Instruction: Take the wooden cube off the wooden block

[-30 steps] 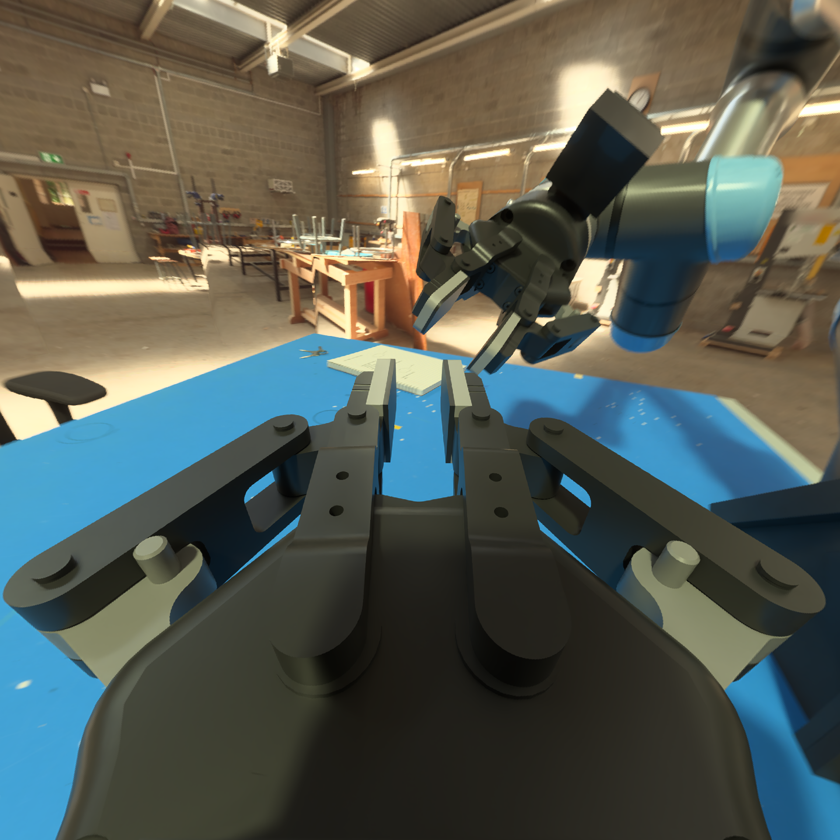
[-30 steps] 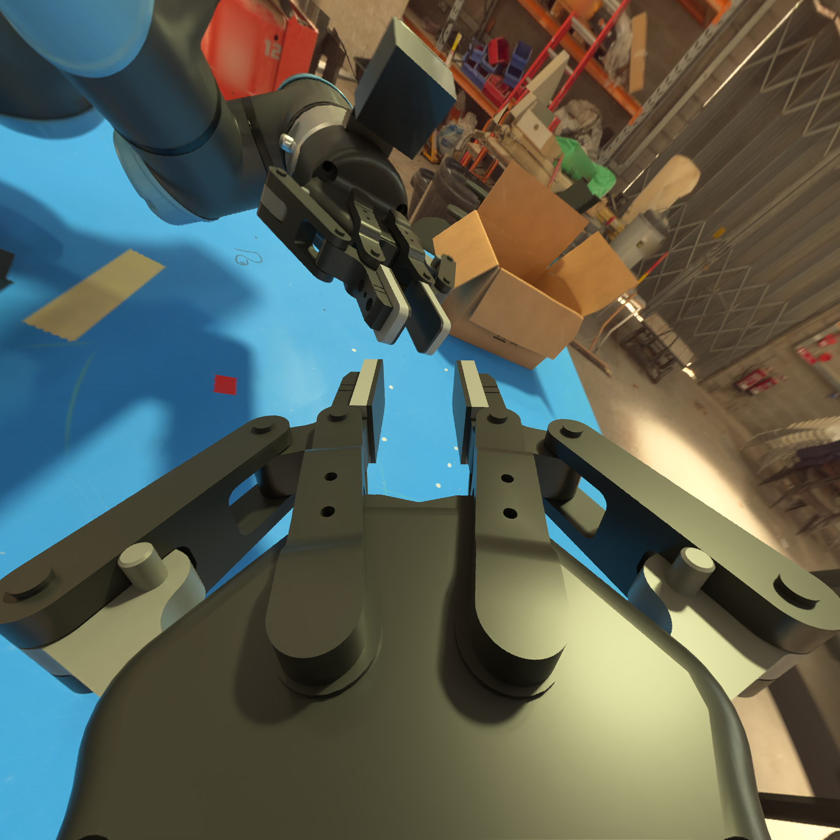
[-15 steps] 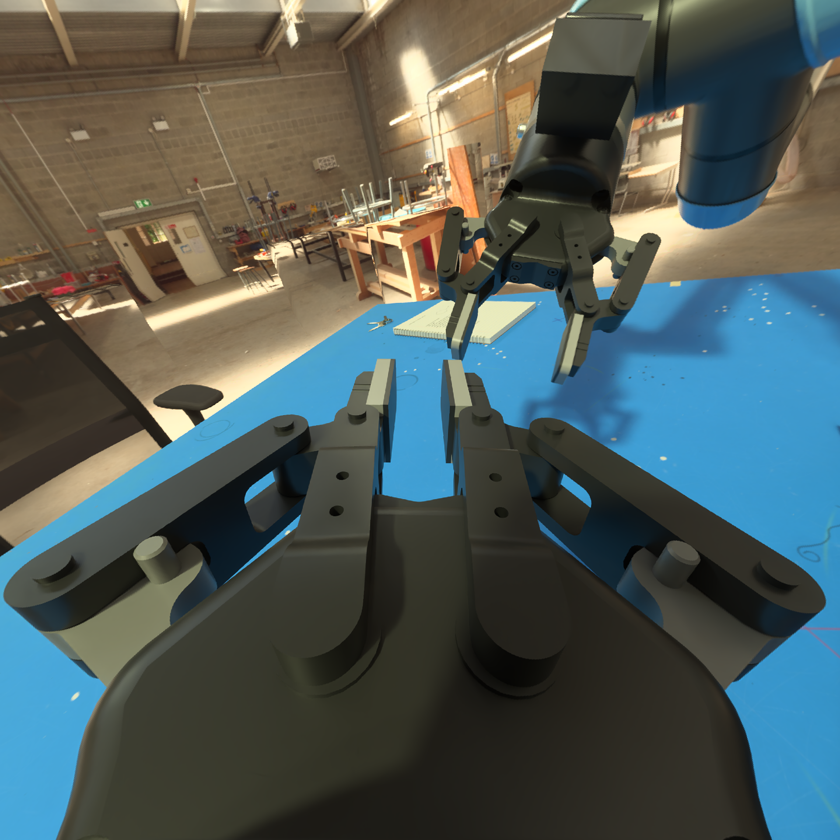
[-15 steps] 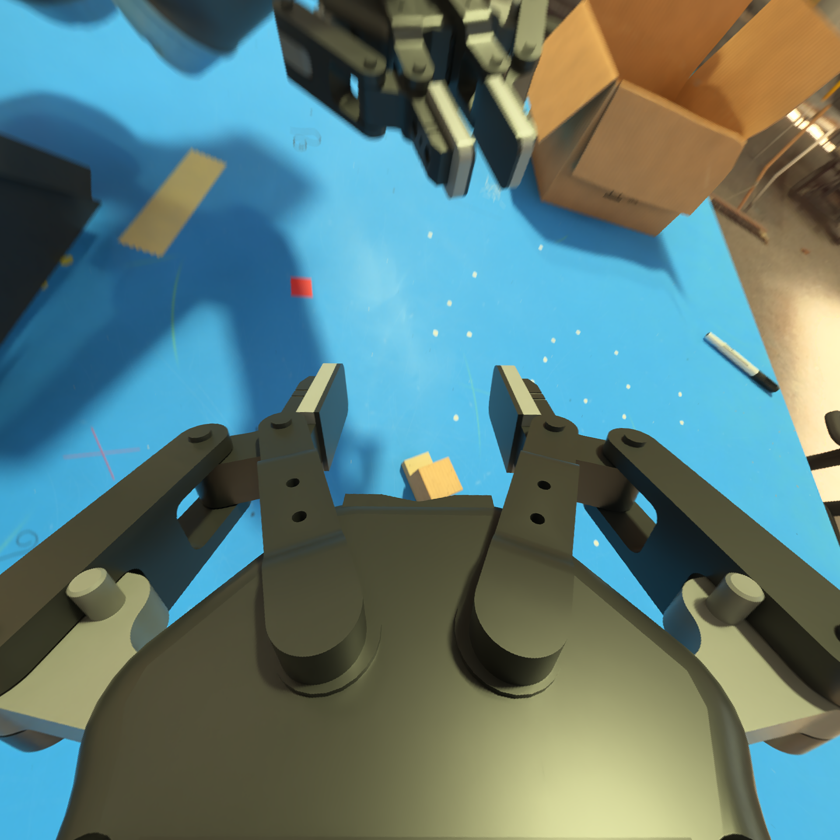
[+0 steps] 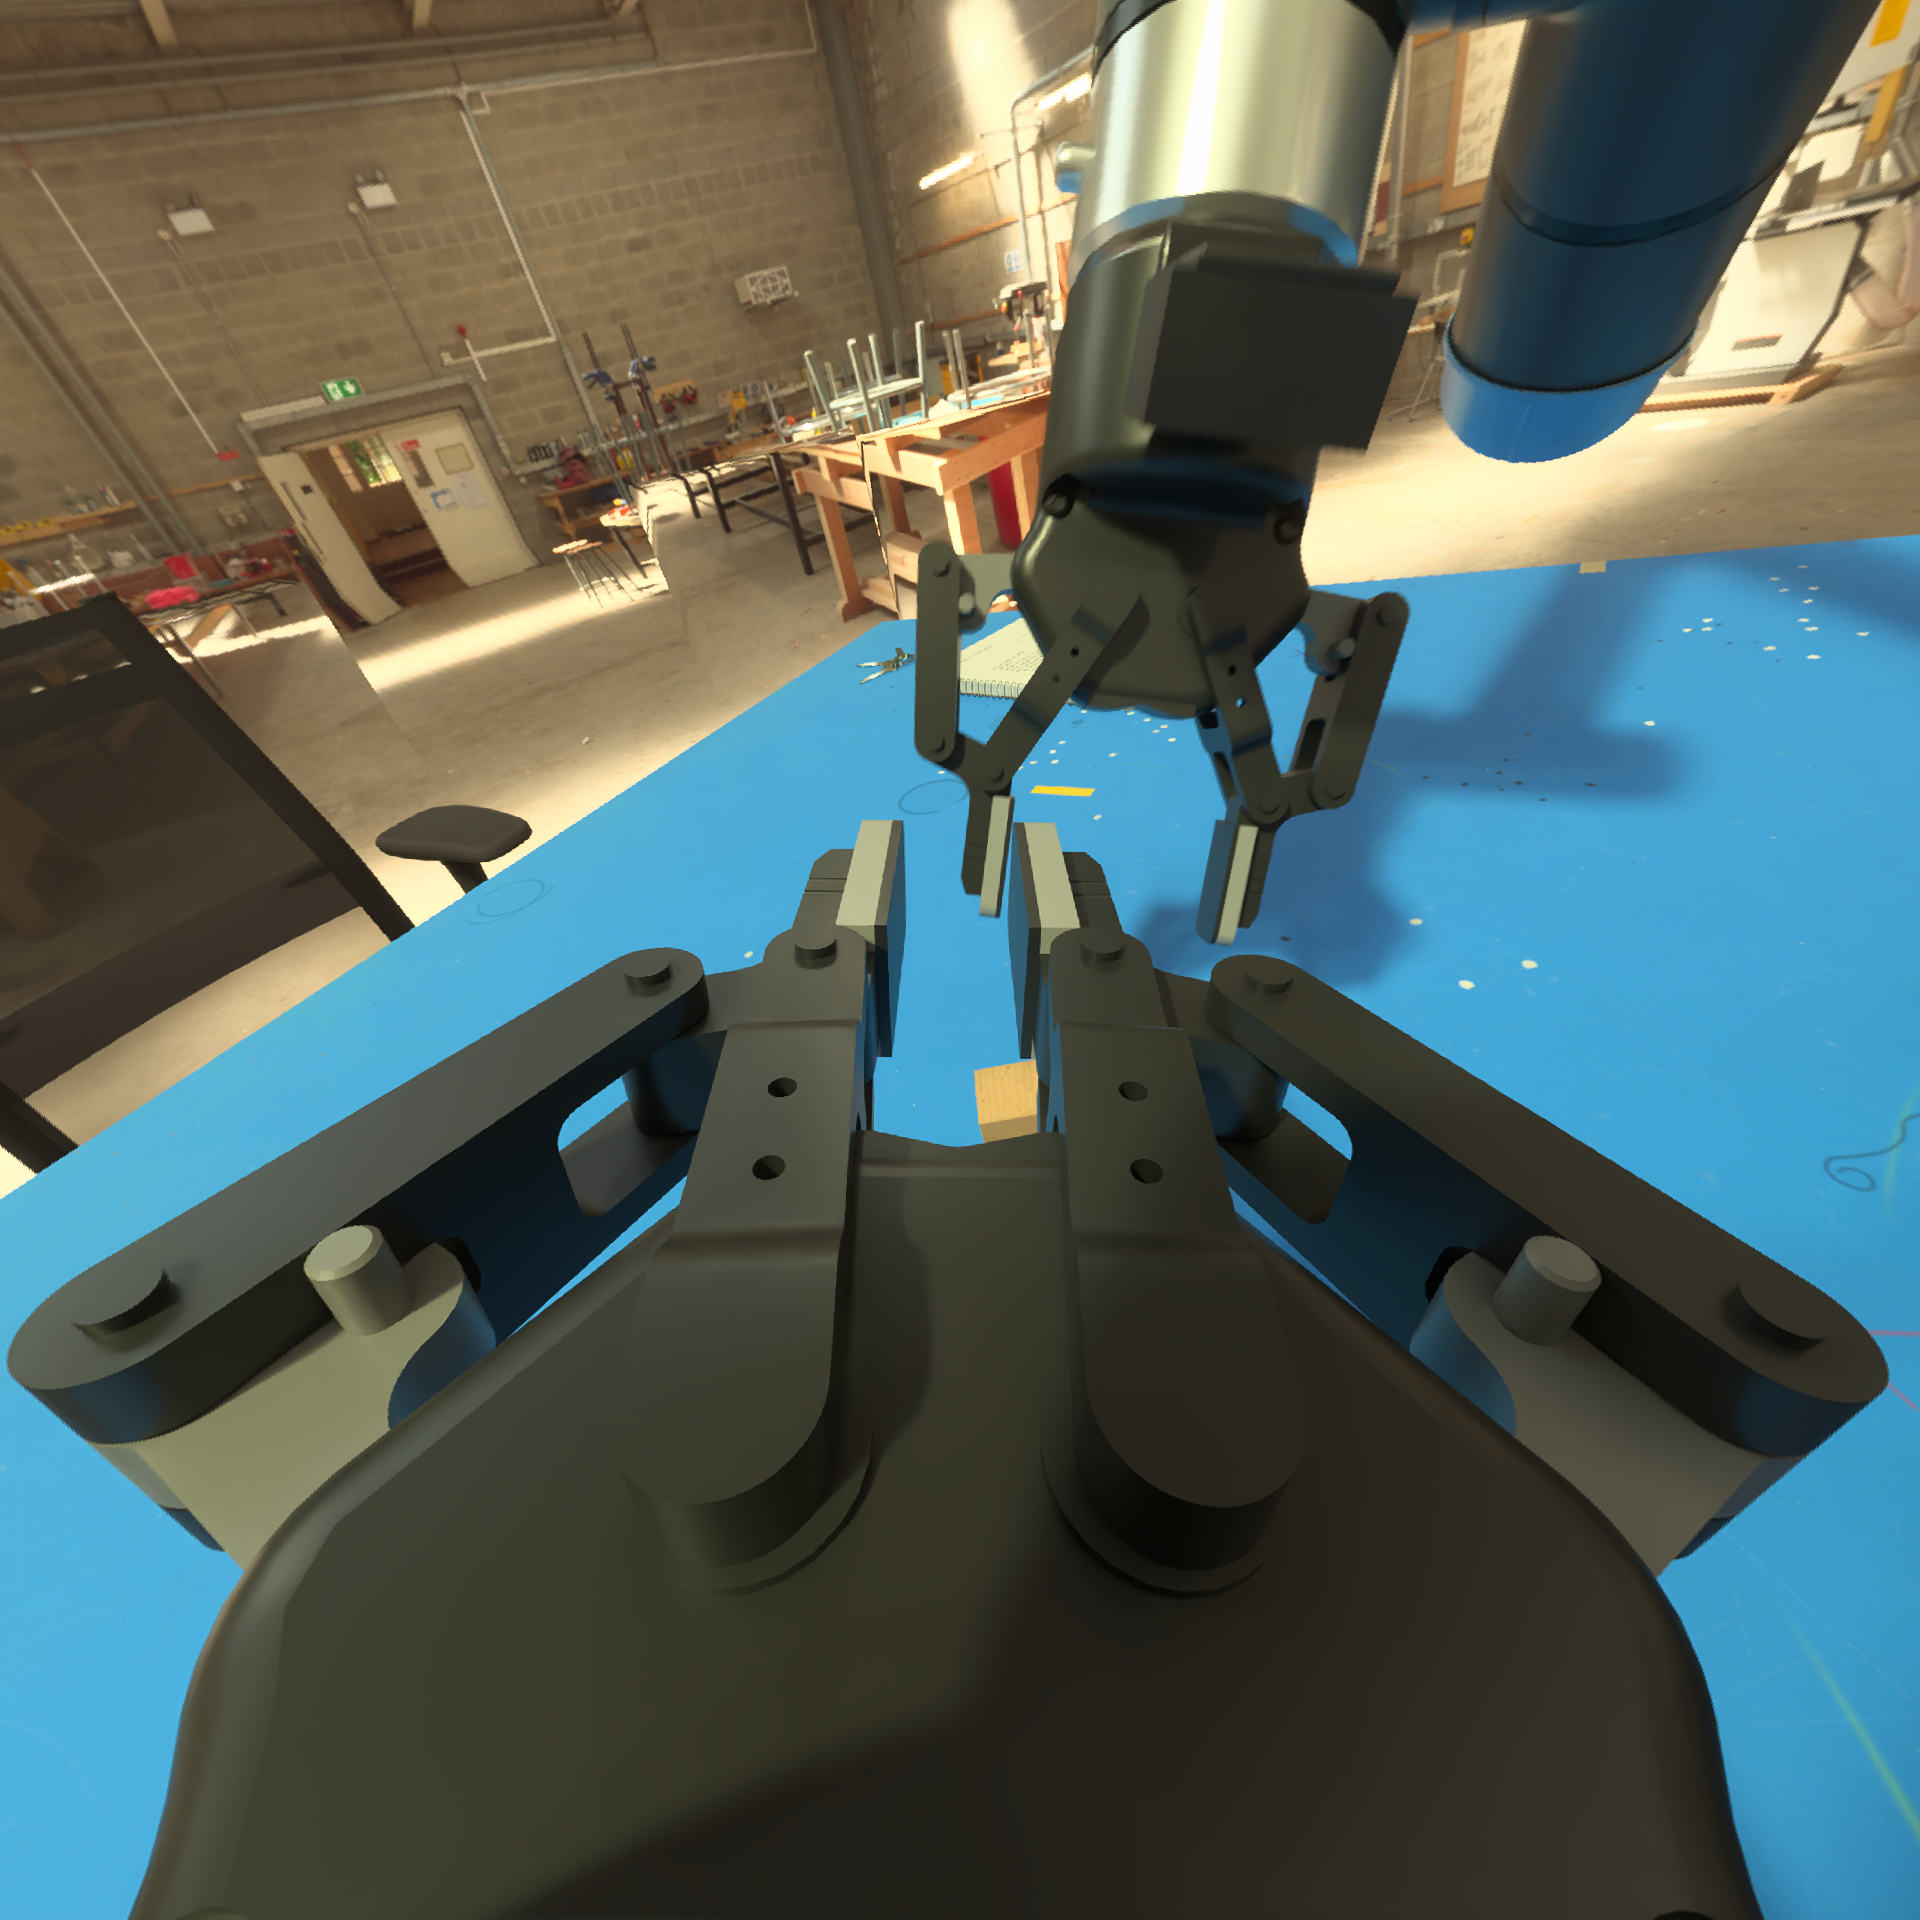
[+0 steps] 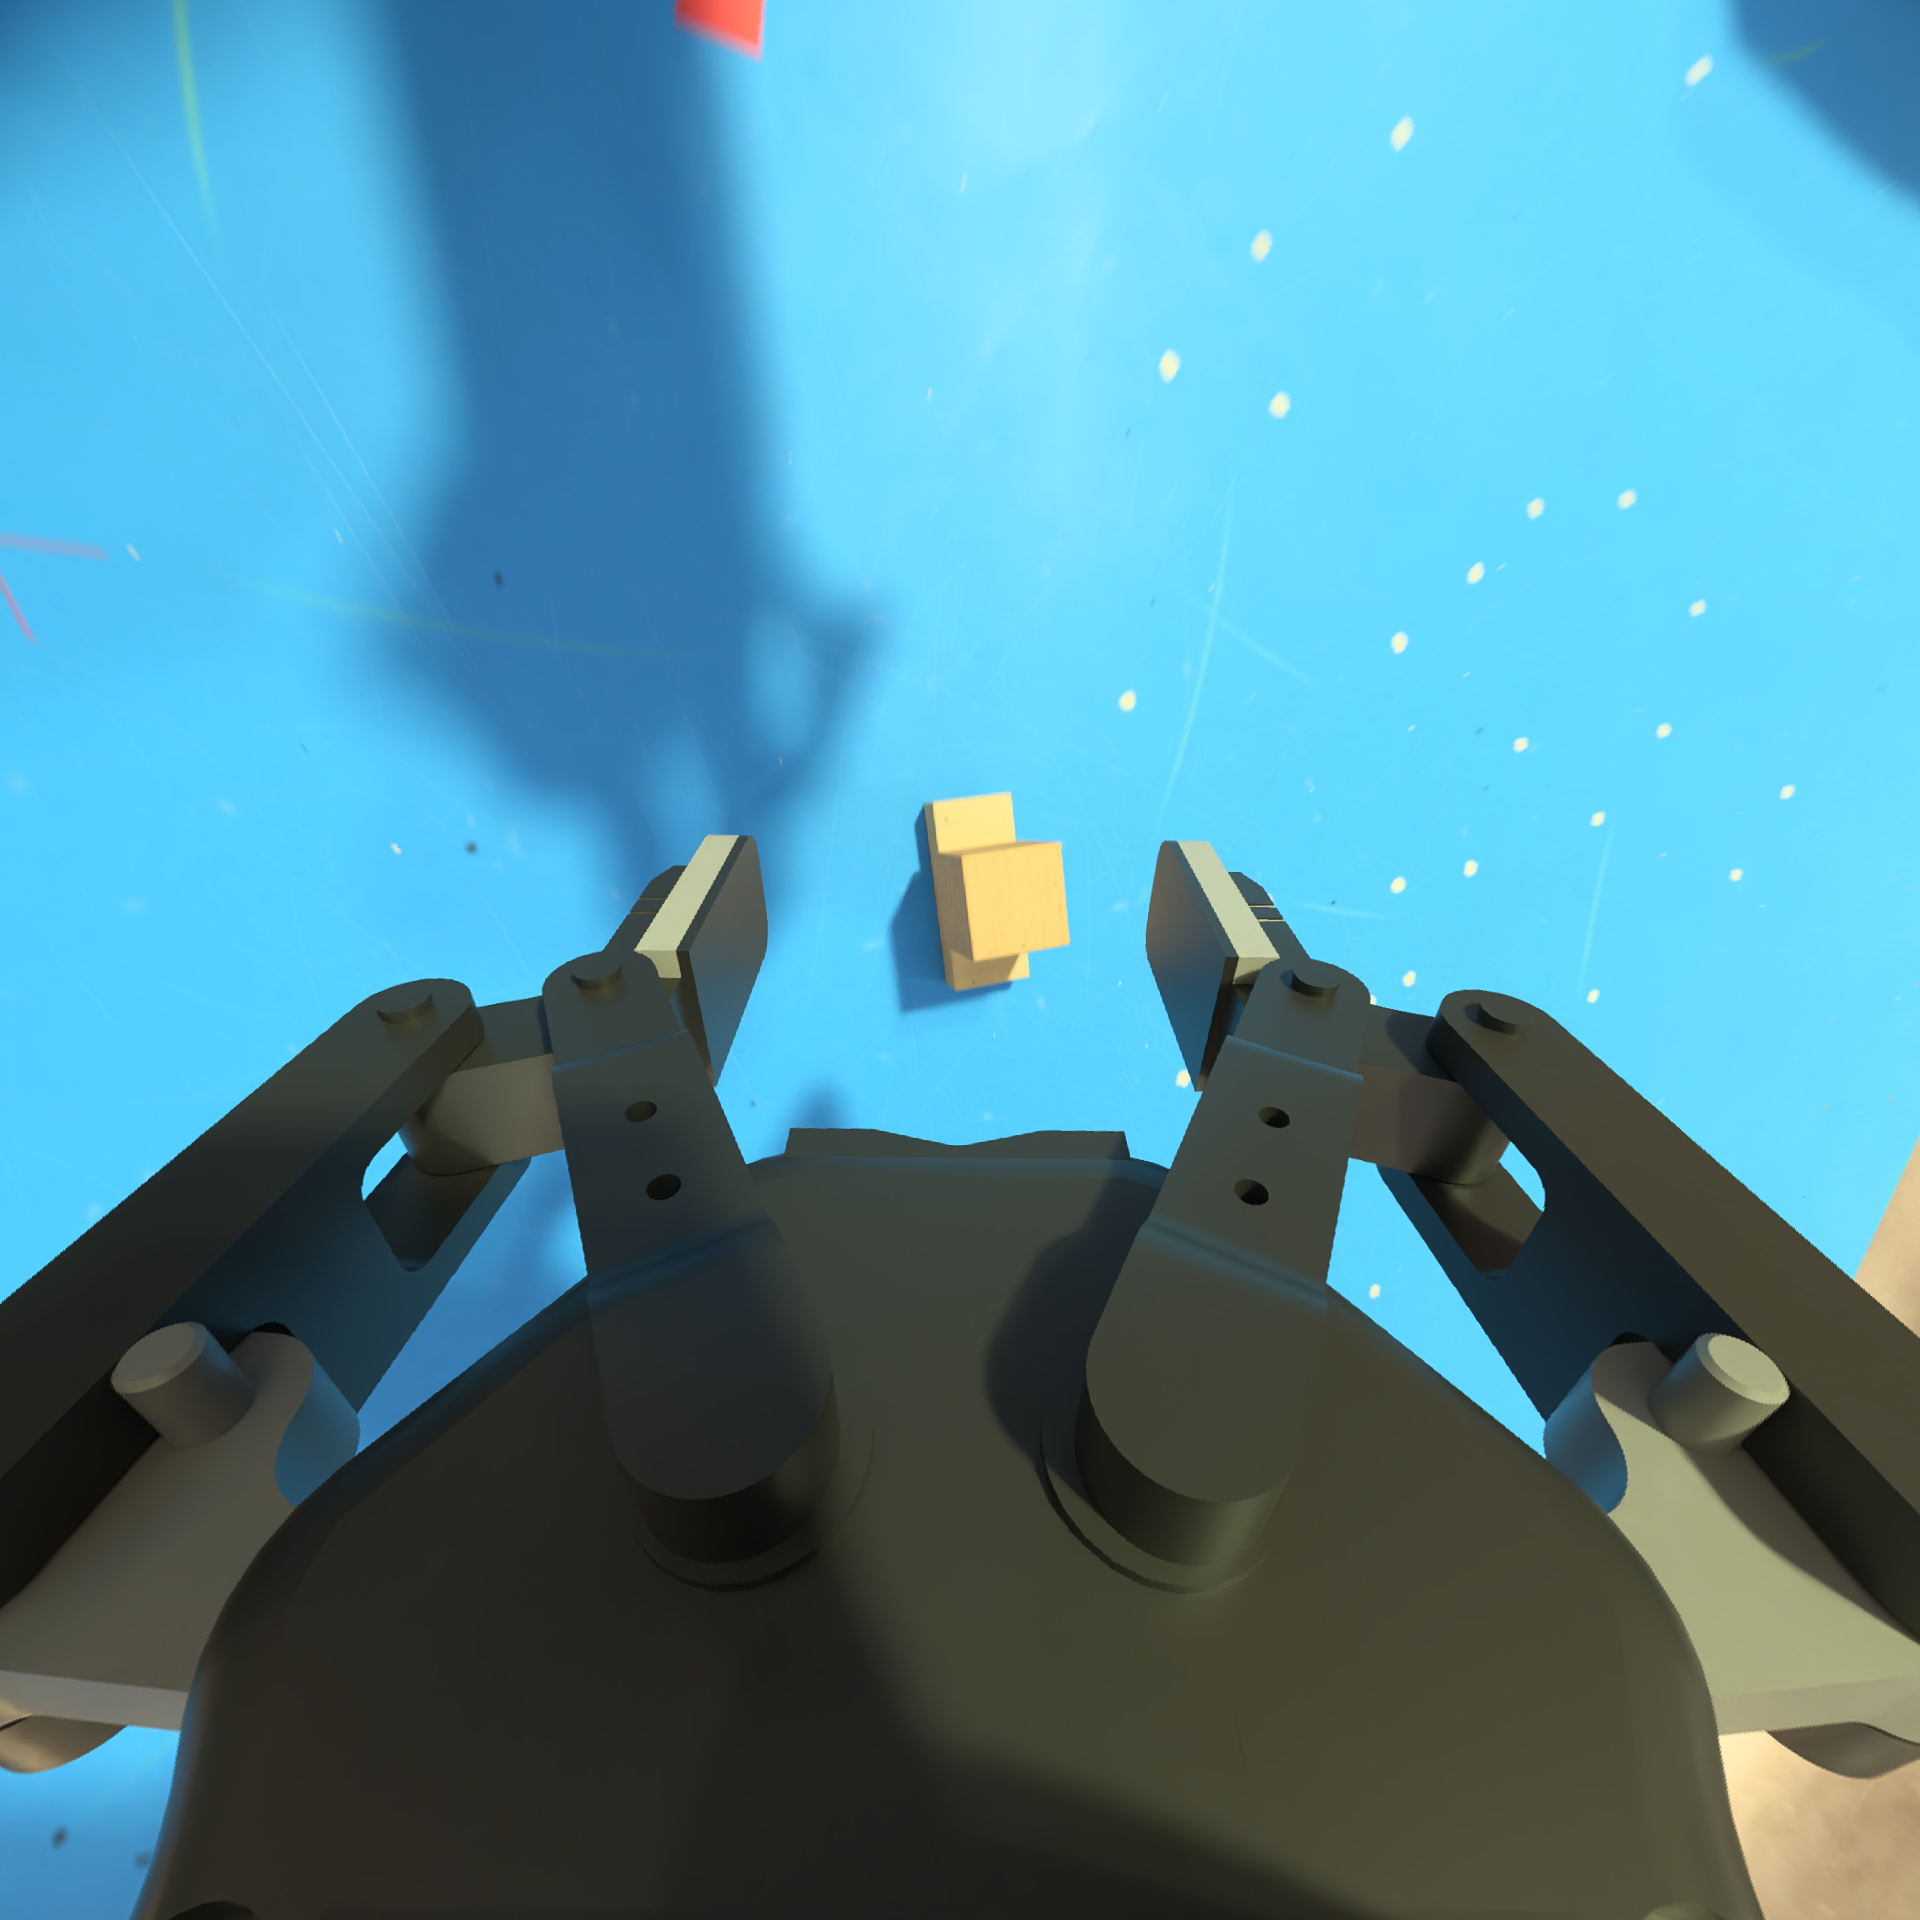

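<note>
**Left gripper** [image 5: 954, 871]: jaws nearly closed, a narrow gap between the pads, nothing held. It hangs low over the table [image 5: 1558, 1039], aimed toward the far edge. A sliver of the wooden stack shows between its fingers, which was not in this view half a second ago.

**Cube** [image 6: 1013, 899]: sits on the block [image 6: 971, 826], overhanging one long side, out on open table away from any visible edge. Not yet lifted. From the left wrist view only one wooden face [image 5: 1006, 1101] shows; which piece it is cannot be told.

**Right gripper** [image 6: 956, 914]: jaws spread wide, empty, one finger either side of the stack with clear space to each. Half a second ago the stack sat tucked at the palm's edge; now it lies centred between the fingertips, larger in view, and the jaws are wider. From the left wrist view the same gripper [image 5: 1112, 883] points straight down.

**Status:** judged an aligned pre-grasp. Remaining: descend, close on the cube alone, lift clear. Risk: pads catching the block too.
</note>
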{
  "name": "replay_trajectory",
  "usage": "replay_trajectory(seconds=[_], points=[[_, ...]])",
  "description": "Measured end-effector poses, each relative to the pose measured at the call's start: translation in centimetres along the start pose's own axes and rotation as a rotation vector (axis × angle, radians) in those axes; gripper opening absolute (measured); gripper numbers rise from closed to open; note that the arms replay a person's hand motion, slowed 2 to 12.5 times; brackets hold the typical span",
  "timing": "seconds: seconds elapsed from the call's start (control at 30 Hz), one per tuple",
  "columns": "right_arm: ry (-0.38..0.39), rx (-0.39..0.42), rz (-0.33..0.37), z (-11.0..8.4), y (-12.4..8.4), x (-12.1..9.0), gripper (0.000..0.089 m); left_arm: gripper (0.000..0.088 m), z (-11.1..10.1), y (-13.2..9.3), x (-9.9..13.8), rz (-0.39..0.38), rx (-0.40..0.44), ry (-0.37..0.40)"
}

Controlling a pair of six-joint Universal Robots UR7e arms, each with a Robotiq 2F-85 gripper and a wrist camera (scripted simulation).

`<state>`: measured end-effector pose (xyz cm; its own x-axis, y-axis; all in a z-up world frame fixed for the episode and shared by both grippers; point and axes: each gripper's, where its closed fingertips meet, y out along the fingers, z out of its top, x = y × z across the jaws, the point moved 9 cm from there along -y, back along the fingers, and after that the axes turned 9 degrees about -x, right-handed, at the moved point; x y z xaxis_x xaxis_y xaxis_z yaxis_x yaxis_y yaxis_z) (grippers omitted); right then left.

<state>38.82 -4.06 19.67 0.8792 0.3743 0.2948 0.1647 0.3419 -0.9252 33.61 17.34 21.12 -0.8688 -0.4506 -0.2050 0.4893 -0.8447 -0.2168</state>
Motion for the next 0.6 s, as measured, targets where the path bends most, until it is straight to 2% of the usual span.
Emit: replay_trajectory(seconds=[0.23,0.47,0.6], points=[[-0.118,-0.212,0.058,-0.8,3.5,1.4,0.0627,0.0182,-0.6,-0.3,-0.1,0.016,-0.02,0.013],[-0.22,-0.322,0.076,-0.8,6.5,2.2,0.0586,0.0182,-0.8,-0.4,-0.5,0.019,-0.016,0.001],[-0.25,-0.368,0.091,-1.0,7.7,2.4,0.0543,0.0188,-1.1,-0.4,-0.7,0.023,-0.018,-0.005]])
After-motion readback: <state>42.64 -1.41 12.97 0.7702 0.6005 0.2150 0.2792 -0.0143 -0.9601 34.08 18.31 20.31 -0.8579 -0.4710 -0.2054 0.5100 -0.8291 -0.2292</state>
